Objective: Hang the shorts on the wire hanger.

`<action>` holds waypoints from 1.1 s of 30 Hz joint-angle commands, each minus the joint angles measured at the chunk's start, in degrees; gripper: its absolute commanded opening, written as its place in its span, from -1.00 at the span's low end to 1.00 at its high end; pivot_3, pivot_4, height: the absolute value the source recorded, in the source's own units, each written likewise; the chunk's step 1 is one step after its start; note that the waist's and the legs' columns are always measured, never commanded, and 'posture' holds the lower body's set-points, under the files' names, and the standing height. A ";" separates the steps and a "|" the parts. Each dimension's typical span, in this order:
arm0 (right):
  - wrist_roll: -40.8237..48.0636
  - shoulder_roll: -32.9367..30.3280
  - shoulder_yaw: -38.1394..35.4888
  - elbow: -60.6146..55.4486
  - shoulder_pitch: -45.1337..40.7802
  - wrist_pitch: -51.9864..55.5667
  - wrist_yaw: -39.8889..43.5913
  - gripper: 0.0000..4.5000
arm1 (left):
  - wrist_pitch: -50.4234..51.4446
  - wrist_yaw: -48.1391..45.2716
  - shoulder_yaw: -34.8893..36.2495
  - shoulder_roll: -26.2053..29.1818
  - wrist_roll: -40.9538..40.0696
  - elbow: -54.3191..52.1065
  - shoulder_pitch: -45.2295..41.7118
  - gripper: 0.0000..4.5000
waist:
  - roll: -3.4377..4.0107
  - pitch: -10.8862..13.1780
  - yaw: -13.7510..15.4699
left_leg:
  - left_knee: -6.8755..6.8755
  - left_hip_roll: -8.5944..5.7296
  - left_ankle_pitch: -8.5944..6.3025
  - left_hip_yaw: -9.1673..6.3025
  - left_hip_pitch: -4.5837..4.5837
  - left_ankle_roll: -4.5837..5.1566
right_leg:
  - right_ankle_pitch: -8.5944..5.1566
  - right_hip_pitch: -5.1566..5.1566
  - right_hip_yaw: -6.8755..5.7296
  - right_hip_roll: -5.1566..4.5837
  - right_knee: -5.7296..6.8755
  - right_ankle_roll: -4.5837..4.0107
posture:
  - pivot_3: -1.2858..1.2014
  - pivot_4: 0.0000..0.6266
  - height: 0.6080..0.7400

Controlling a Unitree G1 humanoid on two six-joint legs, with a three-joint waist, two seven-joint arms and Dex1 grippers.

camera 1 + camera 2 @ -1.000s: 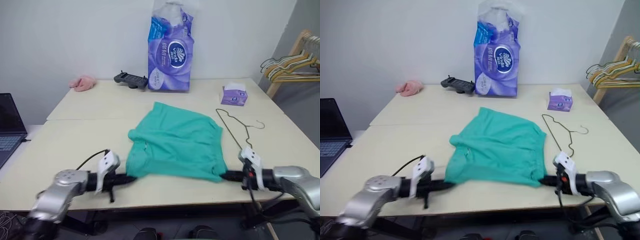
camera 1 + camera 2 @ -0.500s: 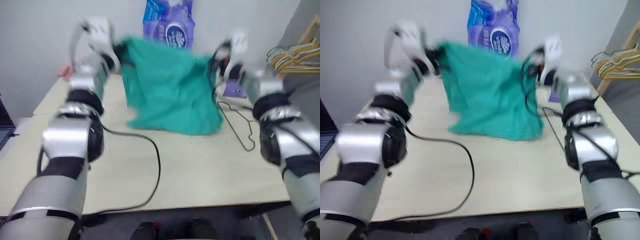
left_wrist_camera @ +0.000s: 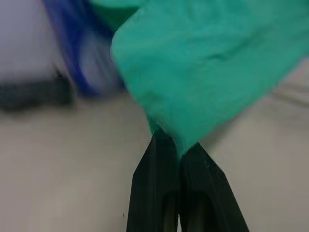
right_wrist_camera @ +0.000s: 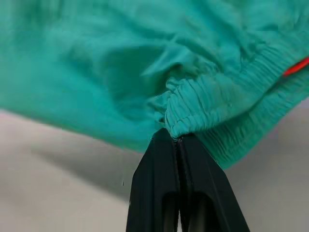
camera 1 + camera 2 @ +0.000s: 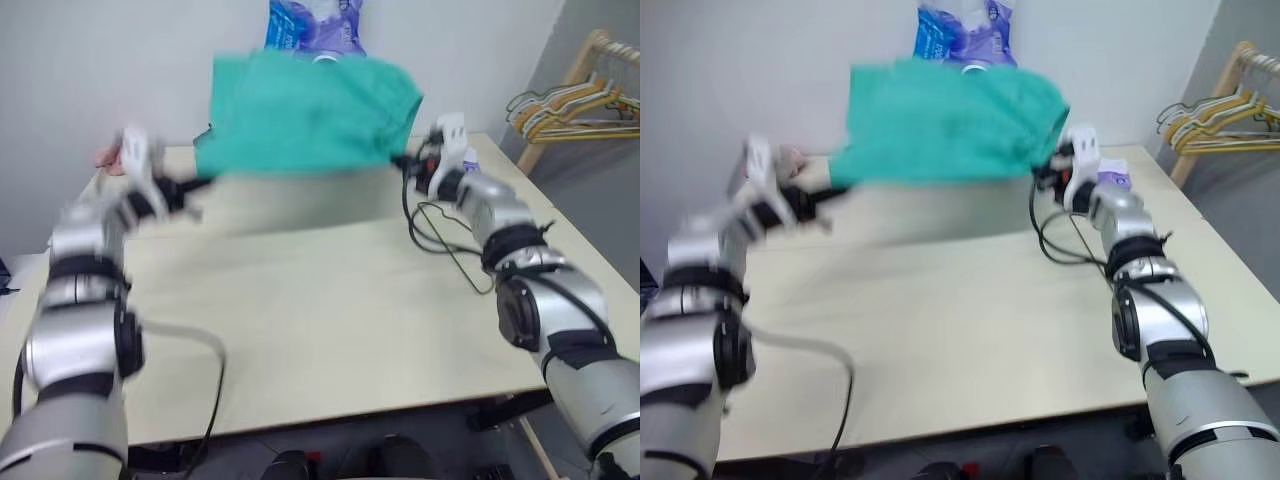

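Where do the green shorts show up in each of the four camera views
Left eye view: shorts stretched in the air at upper centre, between the left gripper and right gripper.
Right eye view: upper centre, same spread.
Left wrist view: fabric fills the upper right, a corner pinched in the fingers.
Right wrist view: gathered waistband pinched at the fingertips.
Shared landmark: the purple tissue pack behind the shorts.
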 commanded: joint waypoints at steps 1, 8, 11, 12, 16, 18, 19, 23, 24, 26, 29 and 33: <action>0.80 -1.12 1.87 -16.17 4.60 6.35 4.86 -1.00 | 16.48 -7.74 2.70 7.49 -9.26 -30.43 17.47 -0.98 | -0.18 0.42 0.03 | 0.07 0.01 0.08 -0.05 0.00 -0.12 | 0.12 -0.12 -0.01 0.01 0.10 -0.19 | 0.15 -0.92 1.00; 5.38 -3.16 5.43 -49.74 29.63 27.25 5.32 -1.00 | 30.16 -9.42 12.11 13.30 -18.68 -61.87 56.69 -0.98 | 0.46 0.61 3.69 | -1.03 0.50 0.08 -0.23 2.30 -0.24 | -0.11 1.65 -0.24 0.36 -0.10 -0.81 | 0.15 -0.87 1.00; 10.09 -4.30 5.48 -63.42 38.79 37.63 4.71 -1.00 | 31.61 -10.25 13.11 14.88 -20.29 -64.98 59.13 -0.98 | 0.63 0.71 6.03 | -0.93 0.50 0.21 -0.47 2.35 -0.17 | -0.19 1.76 -0.53 0.38 0.01 -0.95 | 0.15 -0.86 1.00; 11.19 -4.62 5.57 -67.53 41.75 40.21 4.11 -1.00 | 32.03 -10.09 12.99 15.17 -20.88 -65.55 58.91 -0.98 | 0.68 0.74 6.55 | -0.92 0.52 0.22 -0.51 2.42 -0.17 | -0.20 1.85 -0.58 0.39 0.00 -0.95 | 0.15 -0.85 1.00; 13.70 -4.58 4.90 -77.23 48.80 45.60 0.26 -1.00 | 32.25 -9.18 10.86 15.79 -21.31 -65.37 56.42 -0.98 | 0.79 0.86 6.69 | -1.02 0.41 0.19 -0.52 3.09 -0.19 | -0.56 2.57 -0.62 0.30 -0.17 -0.61 | 0.14 -0.83 1.00; 14.57 -4.64 4.45 -79.56 50.68 46.95 -1.15 -1.00 | 32.12 -9.70 9.74 16.20 -21.25 -65.58 55.95 -0.98 | 0.77 0.89 6.44 | -1.04 0.42 0.18 -0.51 3.08 -0.20 | -0.60 2.55 -0.62 0.30 -0.17 -0.56 | 0.14 -0.83 1.00; 14.80 -4.81 4.29 -80.44 51.51 47.10 -1.70 -1.00 | 31.98 -9.92 9.34 16.37 -21.24 -65.85 56.01 -0.98 | 0.79 0.99 6.22 | -1.06 0.42 0.17 -0.50 3.08 -0.22 | -0.61 2.55 -0.60 0.30 -0.17 -0.55 | 0.12 -0.81 1.00; 14.28 -6.43 3.23 -81.30 54.17 45.38 -3.67 -1.00 | 30.65 -8.04 5.80 15.44 -19.71 -63.46 51.59 -0.98 | 0.68 1.17 5.81 | -1.08 0.43 0.16 -0.45 3.07 -0.23 | -0.62 2.52 -0.56 0.31 -0.17 -0.55 | 0.10 -0.80 1.00; 14.41 -6.59 3.05 -81.20 54.19 45.22 -4.07 -1.00 | 29.34 -7.59 4.93 15.08 -18.78 -62.47 50.35 -0.98 | 0.65 1.25 5.65 | -1.08 0.43 0.16 -0.46 3.08 -0.23 | -0.62 2.52 -0.56 0.30 -0.17 -0.55 | 0.10 -0.80 1.00; 14.83 -6.49 2.59 -80.79 53.60 45.18 -4.92 -1.00 | 25.72 -2.67 3.96 11.50 -16.37 -57.91 43.83 -0.98 | 0.67 1.48 5.55 | -1.07 0.42 0.16 -0.45 3.10 -0.23 | -0.62 2.55 -0.56 0.31 -0.17 -0.54 | 0.09 -0.77 1.00; 15.04 -5.98 2.51 -80.27 52.53 45.02 -5.79 -1.00 | 18.94 8.74 3.87 4.03 -11.31 -48.23 31.69 -0.90 | 0.49 1.67 5.96 | -1.03 0.40 0.17 -0.51 3.08 -0.23 | -0.61 2.56 -0.65 0.31 -0.17 -0.53 | 0.08 -0.77 1.00; 15.11 -4.88 2.59 -79.68 51.03 44.94 -7.13 -1.00 | 13.38 14.88 2.14 -4.01 -8.55 -42.34 21.33 -0.45 | 0.13 1.78 5.86 | -1.01 0.41 0.17 -0.51 3.03 -0.26 | -0.41 2.53 -0.64 0.31 -0.17 -0.79 | 0.08 -0.76 1.00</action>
